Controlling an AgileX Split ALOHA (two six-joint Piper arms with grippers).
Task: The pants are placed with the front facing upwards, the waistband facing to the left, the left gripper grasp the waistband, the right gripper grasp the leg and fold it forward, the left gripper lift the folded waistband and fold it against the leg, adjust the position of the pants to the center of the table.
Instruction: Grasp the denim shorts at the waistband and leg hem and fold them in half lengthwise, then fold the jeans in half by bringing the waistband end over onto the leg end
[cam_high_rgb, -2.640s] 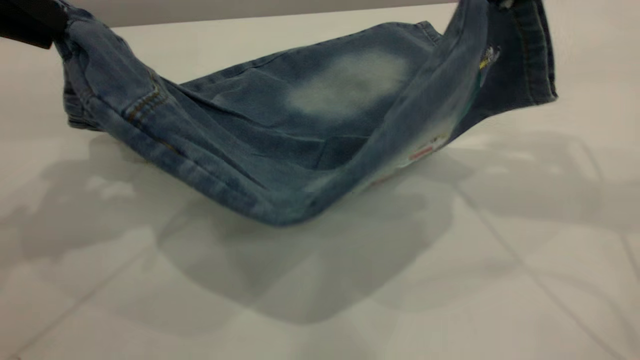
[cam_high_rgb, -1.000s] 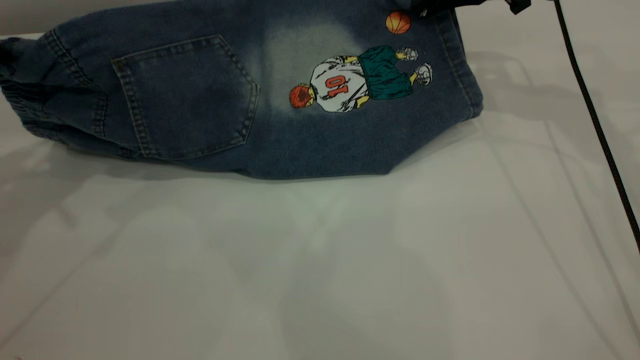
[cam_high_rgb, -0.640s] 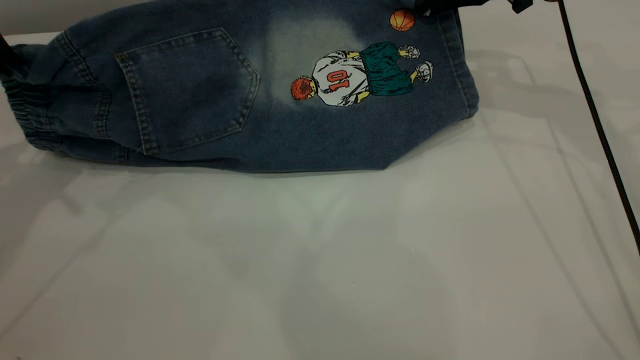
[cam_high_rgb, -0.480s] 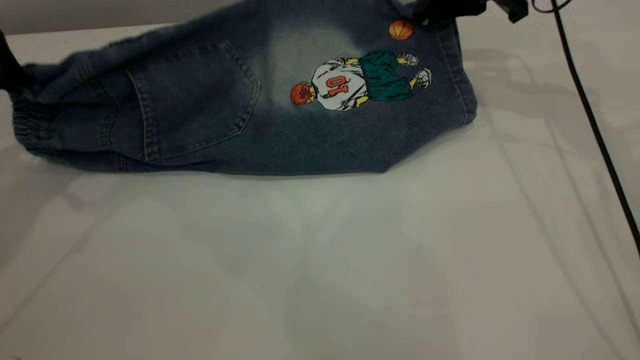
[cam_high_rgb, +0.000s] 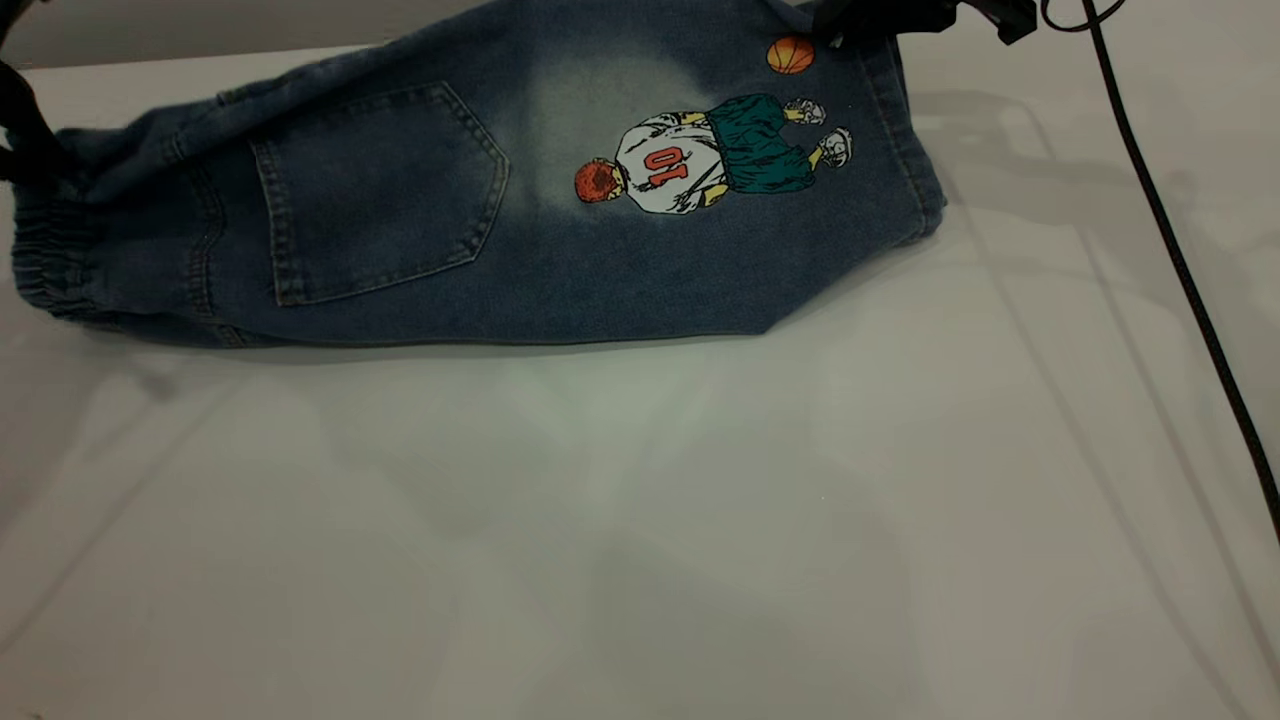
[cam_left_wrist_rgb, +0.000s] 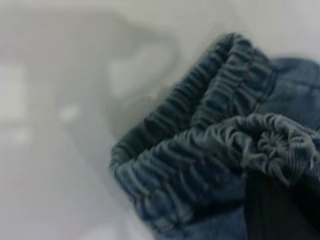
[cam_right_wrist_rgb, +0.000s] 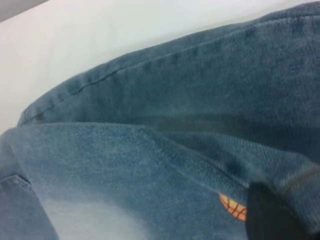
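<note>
The blue denim pants (cam_high_rgb: 480, 240) lie folded lengthwise on the white table (cam_high_rgb: 640, 520), back pocket and cartoon player numbered 10 (cam_high_rgb: 690, 160) facing up. The ruched waistband (cam_high_rgb: 45, 260) is at the far left. My left gripper (cam_high_rgb: 25, 150) is shut on the bunched waistband (cam_left_wrist_rgb: 200, 150), and one black finger (cam_left_wrist_rgb: 270, 210) shows under the gathers. The leg (cam_high_rgb: 820, 230) points right. At the top edge of the exterior view, my right gripper (cam_high_rgb: 870, 18) is shut on the leg's hem beside the orange ball (cam_right_wrist_rgb: 232, 207).
A thin black cable (cam_high_rgb: 1170, 250) trails from the right gripper down the table's right side. Bare tabletop stretches in front of the pants. The table's far edge runs just behind them.
The pants hung between both raised grippers, front inward. Now they lie folded with the back up. Over the last second the waistband end sank lower and the fabric flattened.
</note>
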